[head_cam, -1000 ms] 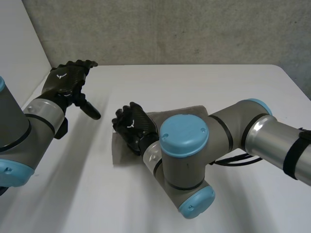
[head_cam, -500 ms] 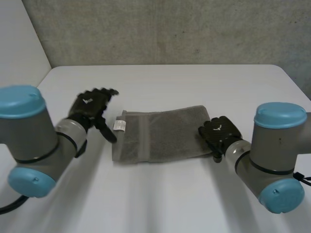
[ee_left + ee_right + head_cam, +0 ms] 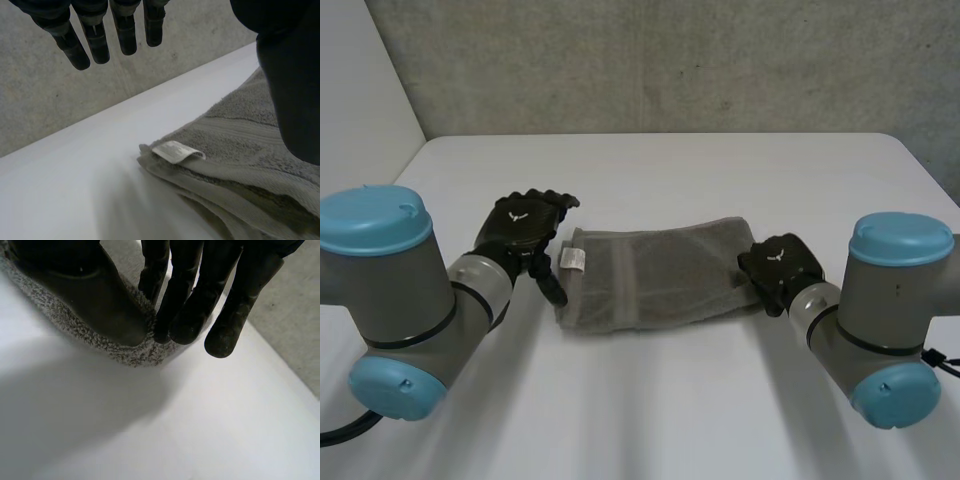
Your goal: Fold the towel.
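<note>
R hand (image 3: pixel 185 290) pinch, towel (image 3: pixel 132 355) edge

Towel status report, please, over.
Left hand open beside the label. Right hand pinching opposite end of towel. It lies flat, layered, on table. No obstruction seen.

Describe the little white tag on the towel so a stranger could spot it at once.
On the white table lies a grey towel. At its end nearest the left hand, a small white tag sits at the corner, the only white patch on the grey cloth.
</note>
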